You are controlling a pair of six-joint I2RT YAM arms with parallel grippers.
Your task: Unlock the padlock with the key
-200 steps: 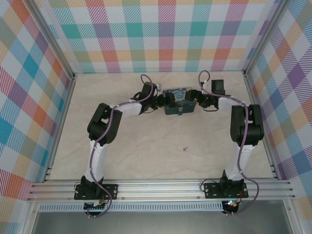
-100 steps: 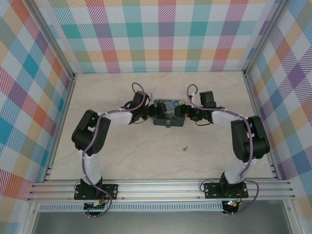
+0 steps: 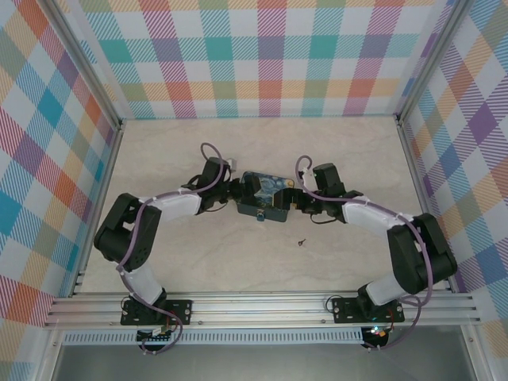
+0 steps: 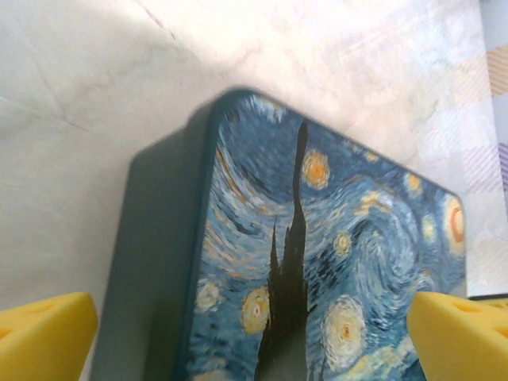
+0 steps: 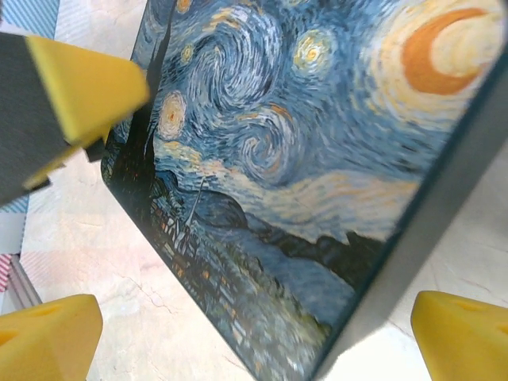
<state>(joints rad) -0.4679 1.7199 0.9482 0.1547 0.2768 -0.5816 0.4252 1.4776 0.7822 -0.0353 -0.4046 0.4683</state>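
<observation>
key (image 3: 302,242) lain flat on surface (image 3: 238,254), at 6 o'clock of right gripper (image 3: 298,200), farther from left gripper (image 3: 235,190); axis unreadable | padlock (image 3: 261,214) hung at 6 o'clock edge of starry-night tin (image 3: 267,190) | both grippers spread, tin flanked

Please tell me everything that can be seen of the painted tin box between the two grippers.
The tin box is a flat rectangle with rounded corners. Its lid bears a starry-night painting: blue swirls, yellow stars, an orange moon, a dark cypress. The side walls are plain dark teal, like painted metal. The lid looks shut. It appears to rest lid up on the pale marbled table. The left gripper and right gripper straddle its ends with spread fingers; contact is unclear. A tiny blue padlock hangs at its near side.
</observation>
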